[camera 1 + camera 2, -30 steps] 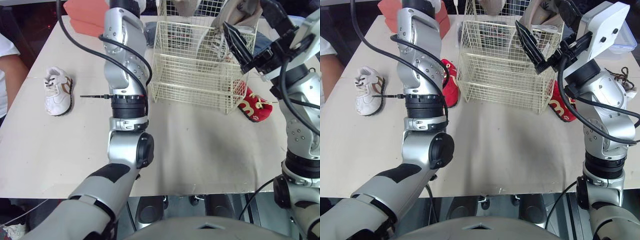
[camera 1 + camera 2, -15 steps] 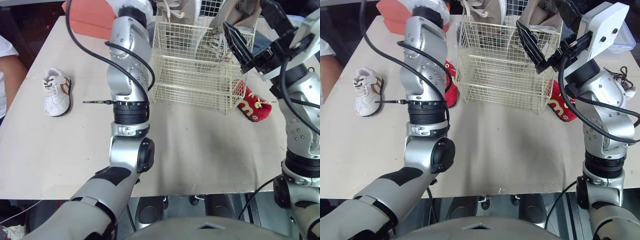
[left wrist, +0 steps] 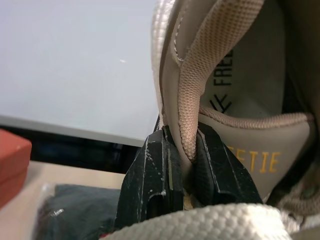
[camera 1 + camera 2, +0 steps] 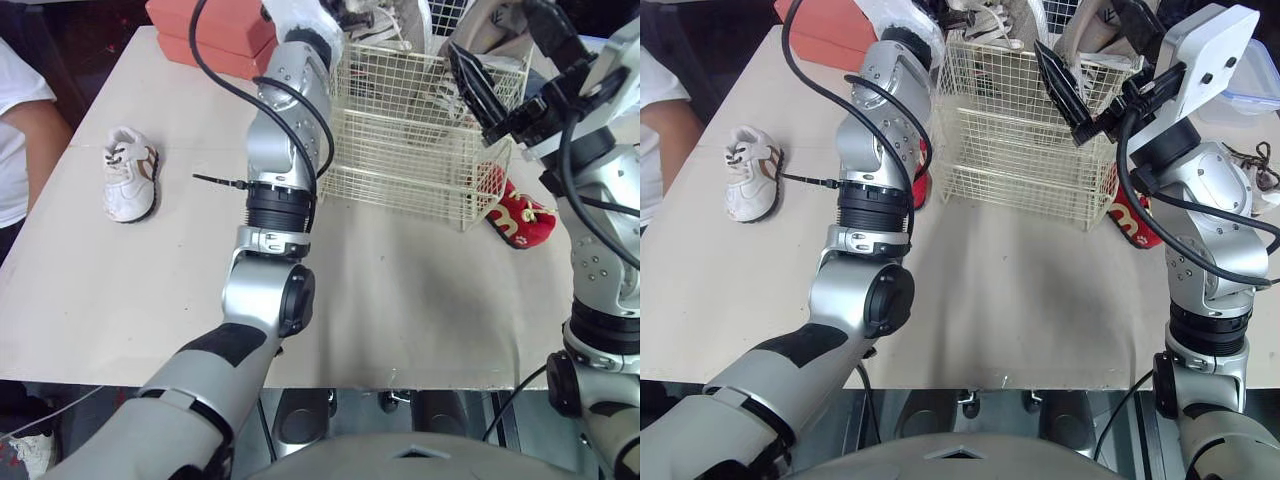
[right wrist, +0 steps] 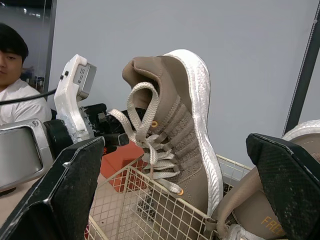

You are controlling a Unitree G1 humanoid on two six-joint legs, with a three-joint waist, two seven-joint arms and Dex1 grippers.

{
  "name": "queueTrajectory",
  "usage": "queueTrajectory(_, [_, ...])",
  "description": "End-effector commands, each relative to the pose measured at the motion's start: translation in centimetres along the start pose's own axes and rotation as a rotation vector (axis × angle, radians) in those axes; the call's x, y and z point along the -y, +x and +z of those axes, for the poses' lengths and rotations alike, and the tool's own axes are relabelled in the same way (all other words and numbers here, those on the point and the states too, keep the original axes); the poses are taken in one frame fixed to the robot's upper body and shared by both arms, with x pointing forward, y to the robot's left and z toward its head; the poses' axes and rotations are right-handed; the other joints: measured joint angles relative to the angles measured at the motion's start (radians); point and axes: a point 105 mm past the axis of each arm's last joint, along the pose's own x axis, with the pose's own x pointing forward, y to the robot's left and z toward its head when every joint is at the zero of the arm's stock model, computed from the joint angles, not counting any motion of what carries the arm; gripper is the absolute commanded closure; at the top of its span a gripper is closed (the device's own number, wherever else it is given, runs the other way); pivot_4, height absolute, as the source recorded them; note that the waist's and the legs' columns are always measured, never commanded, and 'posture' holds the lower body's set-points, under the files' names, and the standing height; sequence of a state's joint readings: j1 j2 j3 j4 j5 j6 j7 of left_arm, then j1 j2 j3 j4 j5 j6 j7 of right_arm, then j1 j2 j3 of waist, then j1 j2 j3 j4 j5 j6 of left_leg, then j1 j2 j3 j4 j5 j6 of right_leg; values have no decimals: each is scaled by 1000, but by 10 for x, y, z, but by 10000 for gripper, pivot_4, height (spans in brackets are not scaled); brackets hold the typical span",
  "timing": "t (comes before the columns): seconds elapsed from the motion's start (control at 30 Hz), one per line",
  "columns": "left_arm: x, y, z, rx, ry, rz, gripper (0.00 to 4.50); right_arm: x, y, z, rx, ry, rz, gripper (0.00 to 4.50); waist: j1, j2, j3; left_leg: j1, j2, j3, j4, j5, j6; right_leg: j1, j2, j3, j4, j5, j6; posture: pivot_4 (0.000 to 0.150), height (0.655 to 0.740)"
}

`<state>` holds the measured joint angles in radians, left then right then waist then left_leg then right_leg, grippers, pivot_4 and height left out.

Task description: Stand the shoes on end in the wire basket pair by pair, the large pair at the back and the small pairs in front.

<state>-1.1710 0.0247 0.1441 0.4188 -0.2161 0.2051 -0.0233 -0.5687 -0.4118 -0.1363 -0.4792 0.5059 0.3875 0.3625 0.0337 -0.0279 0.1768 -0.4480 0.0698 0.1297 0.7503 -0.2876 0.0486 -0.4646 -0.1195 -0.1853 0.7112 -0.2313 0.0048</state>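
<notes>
The wire basket point(image 4: 420, 150) is standing toward the far side of the table point(image 4: 400, 300) in the eye views. A red shoe point(image 4: 522, 215) is lying just beside the basket on the robot's right. A small white shoe point(image 4: 130, 186) is sitting well apart on the left, and red boxes point(image 4: 210, 30) are lying at the far left corner. The right gripper point(image 4: 488, 28) is hovering over the basket's right end with its fingers spread wide around nothing.

In the left wrist view, the left gripper point(image 3: 182, 165) is pinching the collar padding of a large tan shoe point(image 3: 235, 75) tightly between its two fingers.

In the right wrist view, that tan shoe is hanging heel up and toe down over the basket's rim, its laces dangling loose. A second tan shoe point(image 5: 240, 205) is standing inside the basket. A person point(image 5: 17, 95) in a white shirt is sitting behind the left arm.
</notes>
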Motion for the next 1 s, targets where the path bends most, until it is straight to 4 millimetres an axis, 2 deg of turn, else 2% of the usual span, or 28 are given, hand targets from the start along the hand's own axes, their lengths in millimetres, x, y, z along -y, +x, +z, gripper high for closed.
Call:
queueTrajectory(0.03, [18,0,12,44,127,-97,43869,2,-2,15,57,-35,-16,0,2,0,0,0,0,0,0,0,0,0,0,0,0,0,0,1500,6860])
queueTrajectory(0.2, [11,2,37,132,227,-99,43869,2,-2,14,60,-30,-16,0,-4,0,0,0,0,0,0,0,0,-1,0,0,0,0,0,1500,6860])
queueTrajectory(0.3, [16,2,39,140,262,-134,43869,2,-1,14,64,-27,-13,0,-19,0,0,-1,0,0,0,0,0,-1,1,0,0,0,0,1500,6860])
queueTrajectory(0.47, [21,-1,12,32,178,-155,43869,1,1,14,69,-25,-10,0,-21,0,0,0,0,0,0,0,0,-1,1,1,0,0,0,1500,6860])
queueTrajectory(0.6, [6,-7,-13,-70,21,-71,43869,1,0,14,70,-28,-11,0,-21,0,0,0,1,0,0,0,0,-1,0,2,0,0,0,1500,6860])
queueTrajectory(0.67, [-2,-13,-23,-107,7,-38,43869,2,0,14,70,-30,-13,0,-21,1,0,2,1,-1,0,0,0,-1,1,3,1,0,0,1500,6860])
queueTrajectory(0.87, [-6,-22,-39,-173,17,-35,43869,2,0,14,67,-30,-14,0,-18,1,-1,2,1,-1,0,0,0,0,0,3,1,0,0,1500,6860])
queueTrajectory(1.0, [-1,-24,-39,-174,2,-79,43869,1,0,14,67,-28,-11,0,-19,2,-1,2,1,-1,0,0,0,0,1,4,1,0,0,1500,6860])
